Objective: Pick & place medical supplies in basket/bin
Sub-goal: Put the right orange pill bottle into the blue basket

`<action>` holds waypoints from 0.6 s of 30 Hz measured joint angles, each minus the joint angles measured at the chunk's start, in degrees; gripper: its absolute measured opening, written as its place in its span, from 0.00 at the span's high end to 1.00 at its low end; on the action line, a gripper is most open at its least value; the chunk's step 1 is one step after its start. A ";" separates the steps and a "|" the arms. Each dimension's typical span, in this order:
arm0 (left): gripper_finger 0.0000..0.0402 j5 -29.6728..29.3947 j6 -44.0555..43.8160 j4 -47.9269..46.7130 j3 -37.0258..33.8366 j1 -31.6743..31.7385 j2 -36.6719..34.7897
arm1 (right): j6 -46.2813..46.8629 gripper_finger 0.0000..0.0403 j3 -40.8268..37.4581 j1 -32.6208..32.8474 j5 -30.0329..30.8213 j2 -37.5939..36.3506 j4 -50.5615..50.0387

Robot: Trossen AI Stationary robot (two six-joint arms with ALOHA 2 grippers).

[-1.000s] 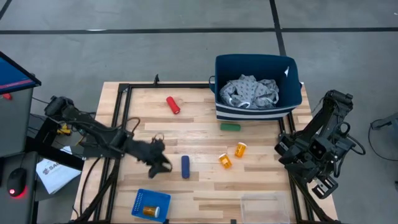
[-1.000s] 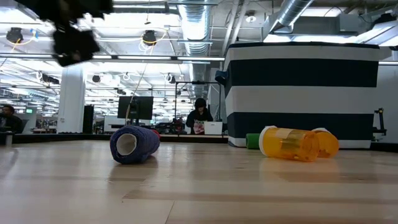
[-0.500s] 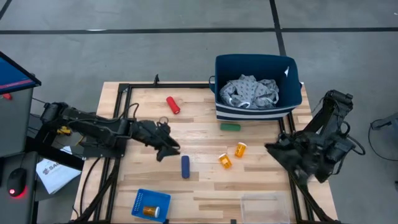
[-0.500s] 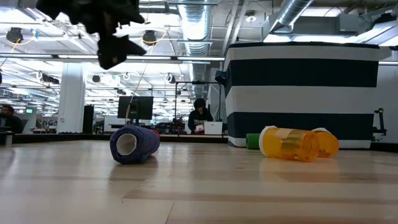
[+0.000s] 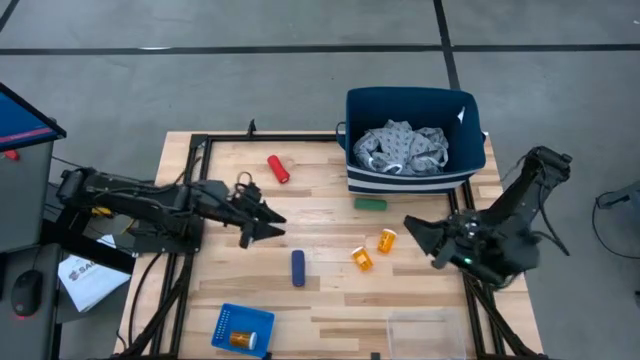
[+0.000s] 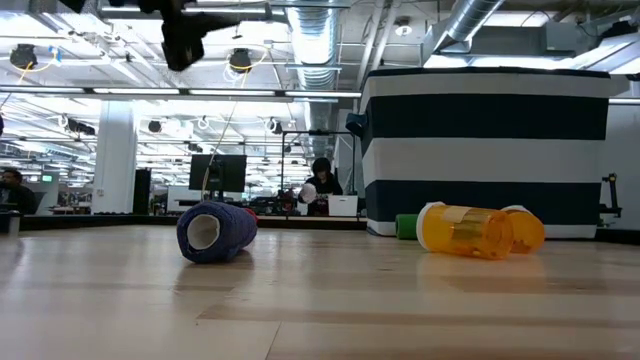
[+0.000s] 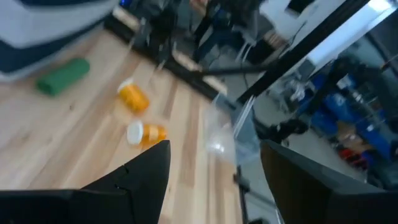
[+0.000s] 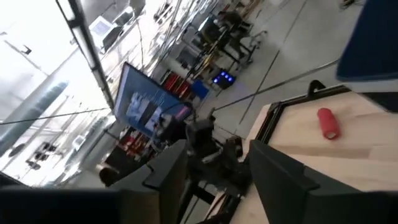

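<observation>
Both arms have moved over the second: the left gripper (image 5: 268, 223), earlier low beside the dark blue cylinder (image 5: 298, 268), now hangs above and beyond it toward the red cylinder (image 5: 278, 168), and the right gripper (image 5: 418, 232) has come from the table's right edge to just beside the two orange pill bottles. Each gripper stands with fingers spread and grips nothing; the left wrist view shows boards, the clear tray and the floor beyond between its fingers (image 7: 140, 174).

Taking the navy striped bin (image 5: 470, 120) as landmark: it sits at the far right corner, the grey patterned cloth (image 5: 402, 147) heaped inside it. The green cylinder (image 5: 370, 204) lies just in front of the bin's near wall. Nearer still lie the two pill bottles (image 5: 386, 240) (image 5: 362, 258), close together but apart. The dark blue cylinder is well left of these, alone on open wood. The red cylinder lies left of the bin, near the far edge.

The small blue perforated basket (image 5: 228, 322) sits at the near left edge with a third orange bottle (image 5: 243, 340) in it. The clear tray (image 5: 425, 332) rests at the near right edge.

Counted: three cylinders, three orange bottles, one cloth, three containers. Broad bare wood lies around the dark blue cylinder.
</observation>
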 joint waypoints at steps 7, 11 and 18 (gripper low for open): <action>0.40 -1.84 2.39 -0.29 0.00 0.00 -6.42 | 20.56 0.54 -0.07 -16.29 -32.57 3.37 -14.62; 0.40 -2.23 2.51 -0.39 0.00 0.00 -7.36 | 26.74 0.54 0.02 -23.82 -42.90 6.86 -17.76; 0.40 -2.21 5.06 -0.33 0.00 -0.07 -7.35 | 56.61 0.56 0.00 -27.13 -57.57 7.52 -52.46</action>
